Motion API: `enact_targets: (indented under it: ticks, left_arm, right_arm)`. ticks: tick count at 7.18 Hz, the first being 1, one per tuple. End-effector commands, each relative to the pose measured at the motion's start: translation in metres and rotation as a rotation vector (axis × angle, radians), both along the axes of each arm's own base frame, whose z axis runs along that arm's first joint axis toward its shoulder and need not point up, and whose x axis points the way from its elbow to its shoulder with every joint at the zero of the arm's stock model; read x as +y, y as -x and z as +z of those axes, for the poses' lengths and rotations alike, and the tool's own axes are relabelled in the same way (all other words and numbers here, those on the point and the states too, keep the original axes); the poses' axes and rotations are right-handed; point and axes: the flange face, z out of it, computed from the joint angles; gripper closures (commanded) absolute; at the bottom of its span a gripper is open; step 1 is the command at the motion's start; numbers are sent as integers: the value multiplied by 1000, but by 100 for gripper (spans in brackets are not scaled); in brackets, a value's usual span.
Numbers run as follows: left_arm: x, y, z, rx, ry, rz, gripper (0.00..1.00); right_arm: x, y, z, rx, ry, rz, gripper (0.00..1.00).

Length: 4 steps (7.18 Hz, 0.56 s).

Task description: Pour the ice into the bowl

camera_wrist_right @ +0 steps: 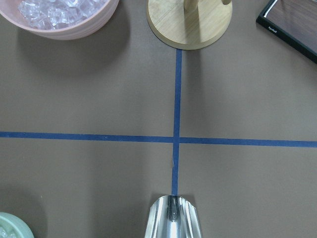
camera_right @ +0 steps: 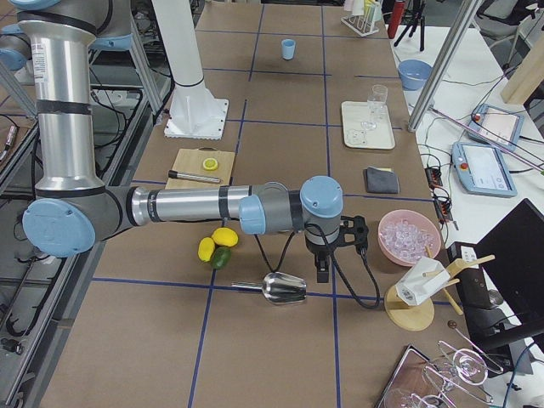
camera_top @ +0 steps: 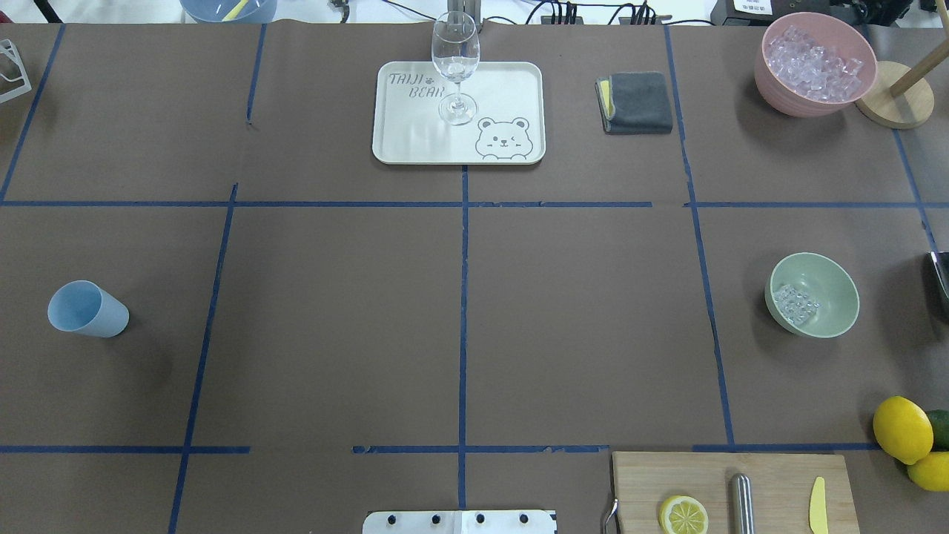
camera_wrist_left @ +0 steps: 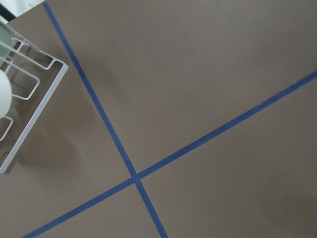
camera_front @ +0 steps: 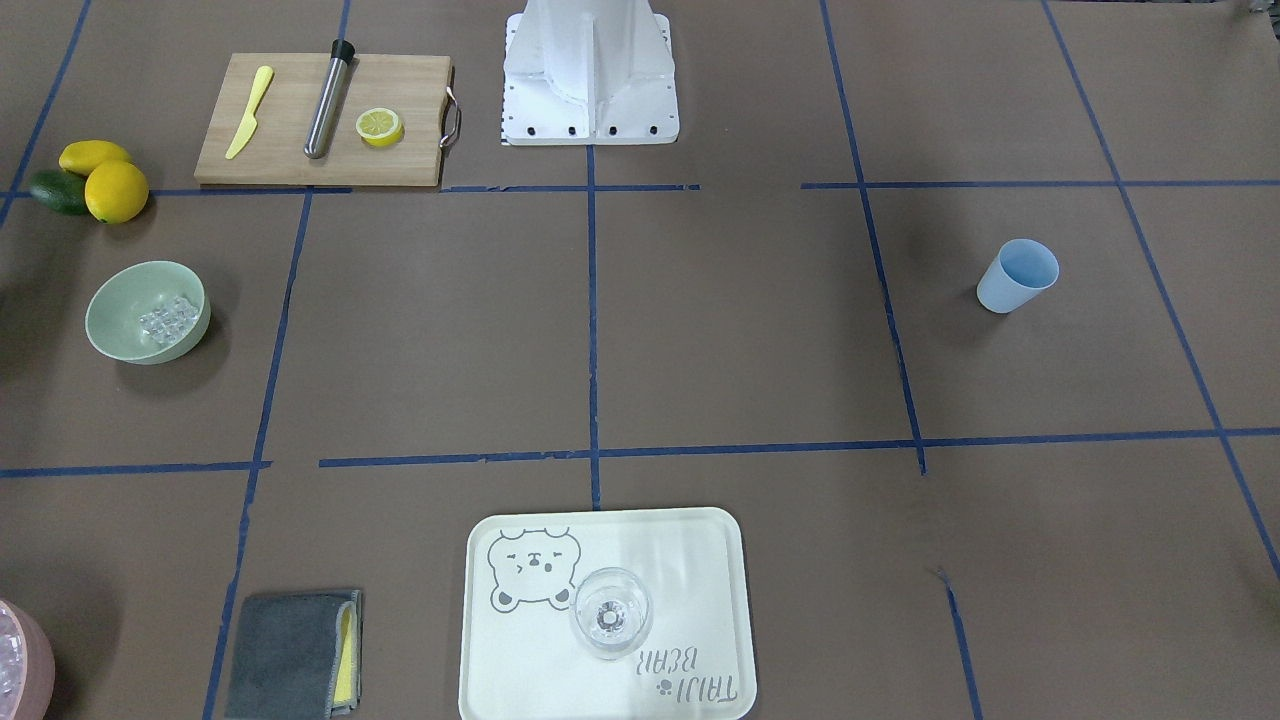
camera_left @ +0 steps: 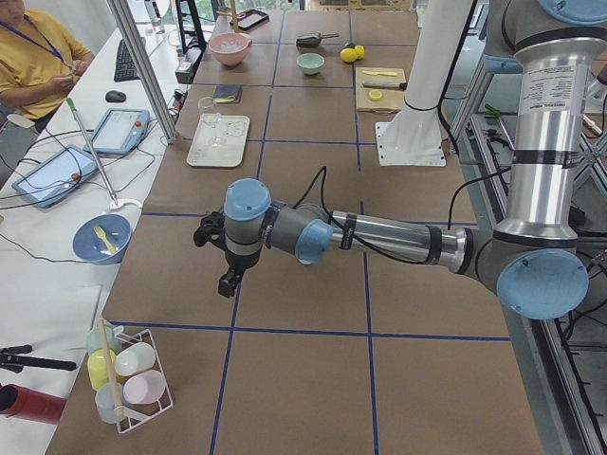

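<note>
The sage-green bowl [camera_front: 103,335] stands on the table's right side, also in the overhead view [camera_top: 839,297]. A small heap of clear ice [camera_front: 166,318] lies inside it [camera_top: 795,304]. A metal scoop [camera_right: 285,289] lies on the table near the bowl; its mouth shows in the right wrist view [camera_wrist_right: 173,220]. My right gripper [camera_right: 325,270] hangs just beside the scoop, between it and the pink container [camera_right: 408,238]. My left gripper [camera_left: 228,277] hovers over bare table at the far left end. I cannot tell whether either gripper is open or shut.
The pink container [camera_top: 786,100] holds much ice beside a wooden stand [camera_top: 893,104]. A light blue cup [camera_top: 89,310] stands at left. A tray [camera_top: 415,141] with a wine glass [camera_top: 454,63], a grey cloth [camera_top: 637,102], a cutting board [camera_front: 290,150] and lemons [camera_front: 115,190] are around.
</note>
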Motion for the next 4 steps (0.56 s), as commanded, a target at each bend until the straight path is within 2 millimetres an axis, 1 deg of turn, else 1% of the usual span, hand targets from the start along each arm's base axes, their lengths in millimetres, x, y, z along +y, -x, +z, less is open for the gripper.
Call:
enact_targets:
  ticks: [1,2,3,4]
  left_arm:
    - [9,13,12,17,226,-141,0]
    - [18,13,20,14,222,-136,0]
    - [16,13,15,17,199,-138,0]
    - [17,13,15,19,199,-137,0]
  right_arm:
    - [2,-10,1,4,-2,-16,0]
    - [1,-9,-2,5,-5,-17,0]
    - [2,-9,-2,3,-9,-16,0]
    - [5,-8,-3,-9,-4,-16,0]
